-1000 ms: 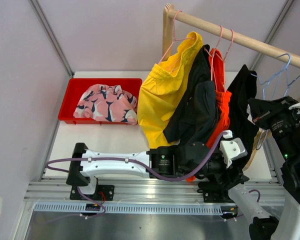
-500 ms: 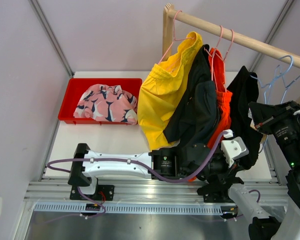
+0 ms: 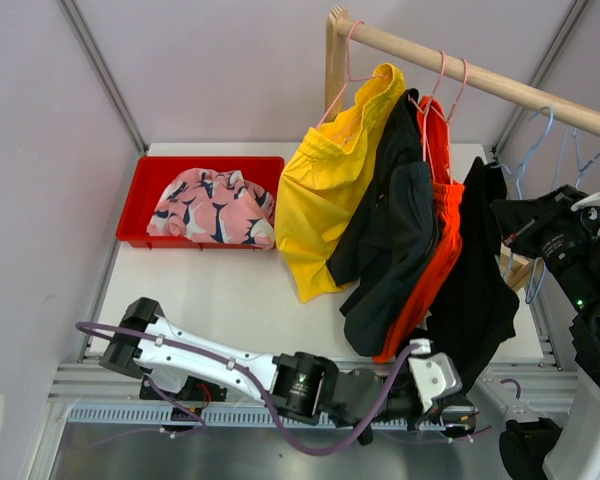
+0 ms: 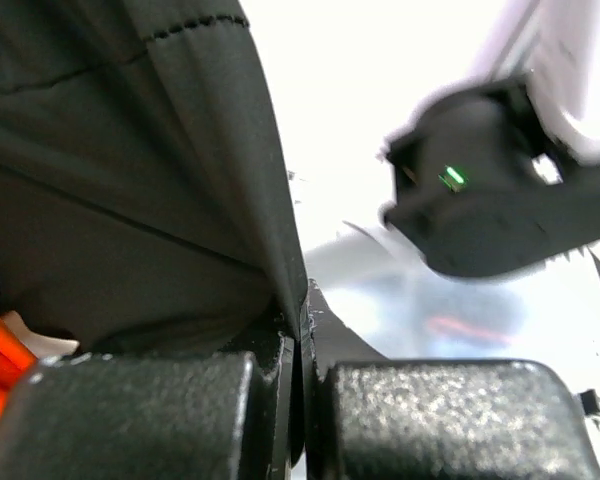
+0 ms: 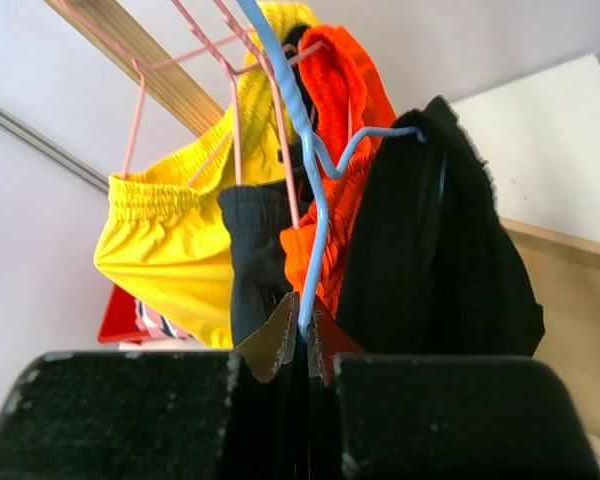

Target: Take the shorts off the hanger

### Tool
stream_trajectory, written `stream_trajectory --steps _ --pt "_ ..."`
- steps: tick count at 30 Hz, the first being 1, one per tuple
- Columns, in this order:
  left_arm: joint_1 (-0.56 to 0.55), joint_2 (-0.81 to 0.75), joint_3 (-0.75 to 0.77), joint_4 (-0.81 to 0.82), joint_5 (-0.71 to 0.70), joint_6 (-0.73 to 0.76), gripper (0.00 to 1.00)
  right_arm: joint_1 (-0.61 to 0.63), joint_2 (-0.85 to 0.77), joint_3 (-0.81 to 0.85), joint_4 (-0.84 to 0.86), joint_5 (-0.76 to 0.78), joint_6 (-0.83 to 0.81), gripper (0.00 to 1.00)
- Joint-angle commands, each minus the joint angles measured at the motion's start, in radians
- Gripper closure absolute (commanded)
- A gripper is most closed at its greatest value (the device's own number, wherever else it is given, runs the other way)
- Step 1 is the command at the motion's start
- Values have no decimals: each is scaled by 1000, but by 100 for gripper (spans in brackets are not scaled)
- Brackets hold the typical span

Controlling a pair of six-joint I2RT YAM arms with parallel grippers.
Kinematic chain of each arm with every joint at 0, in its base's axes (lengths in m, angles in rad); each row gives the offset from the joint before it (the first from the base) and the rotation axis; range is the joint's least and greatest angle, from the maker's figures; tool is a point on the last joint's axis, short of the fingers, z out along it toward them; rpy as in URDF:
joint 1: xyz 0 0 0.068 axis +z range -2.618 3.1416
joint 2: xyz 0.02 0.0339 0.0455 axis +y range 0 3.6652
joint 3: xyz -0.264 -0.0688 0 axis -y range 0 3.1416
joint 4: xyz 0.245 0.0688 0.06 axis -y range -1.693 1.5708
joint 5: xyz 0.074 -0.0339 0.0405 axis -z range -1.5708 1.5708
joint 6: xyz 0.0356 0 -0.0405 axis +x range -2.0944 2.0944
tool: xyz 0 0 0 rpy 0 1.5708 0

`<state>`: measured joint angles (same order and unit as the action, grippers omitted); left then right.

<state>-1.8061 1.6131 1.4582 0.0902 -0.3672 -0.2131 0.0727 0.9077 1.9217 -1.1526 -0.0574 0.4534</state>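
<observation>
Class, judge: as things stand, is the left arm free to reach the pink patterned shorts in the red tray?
Probably not yet: the left hand is shut on the hem of the black shorts. Once released, nothing visible blocks its way to the pink patterned shorts.

Rail: pale bare wood, smooth. Yellow shorts: soft matt cloth, gathered waistband. Black shorts: matt woven cloth, stitched hem. Blue hanger: thin glossy wire. Tray: glossy red plastic. Table: smooth white.
</observation>
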Motion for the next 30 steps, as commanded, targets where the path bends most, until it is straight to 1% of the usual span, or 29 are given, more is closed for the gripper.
stream_trajectory --steps 1,2,6,9,11,12,14,15,17,18,19,21,22,23,24,26,27,28,30 --pt "-119 1 -81 -27 16 -89 100 2 45 63 180 56 -50 100" --pt "-137 13 -84 -24 10 -94 100 4 45 66 180 83 -50 100" --pt "-147 30 -90 -3 -4 -86 100 4 34 51 179 93 -45 100" --pt "-153 34 -81 22 22 -33 100 4 39 53 171 103 -53 100" --pt "-165 36 -73 40 10 3 100 6 48 65 163 113 -67 100" --pt "-165 50 -65 33 2 1 100 9 51 72 148 114 -68 100" --pt "-164 74 -38 -18 -65 10 100 10 48 83 130 111 -59 100" --pt "-160 94 6 -47 -90 18 100 10 43 83 123 105 -52 100" --pt "-127 113 48 -73 -128 24 100 10 19 76 100 102 -39 100" --pt "-104 128 76 -90 -124 15 100 10 10 74 93 96 -26 100" --pt "-60 134 96 -116 -119 12 100 10 -1 69 85 90 -16 100" --pt "-10 148 123 -147 -114 11 100 10 -26 71 47 68 5 100" --pt "35 160 166 -158 -121 15 100 10 -30 76 31 62 10 100" --pt "59 166 178 -165 -125 17 100 9 -41 89 -5 33 16 100" --pt "107 175 227 -179 -125 24 100 9 -47 97 -25 15 22 100" --pt "155 185 258 -194 -118 24 100 9 -56 114 -83 -8 27 100" --pt "198 197 305 -208 -102 30 100 9 -55 137 -107 -15 25 100" --pt "220 197 306 -219 -102 34 100 9 -55 151 -130 -16 25 100" --pt "254 220 390 -256 -107 59 100 10 -53 175 -197 -31 28 100"
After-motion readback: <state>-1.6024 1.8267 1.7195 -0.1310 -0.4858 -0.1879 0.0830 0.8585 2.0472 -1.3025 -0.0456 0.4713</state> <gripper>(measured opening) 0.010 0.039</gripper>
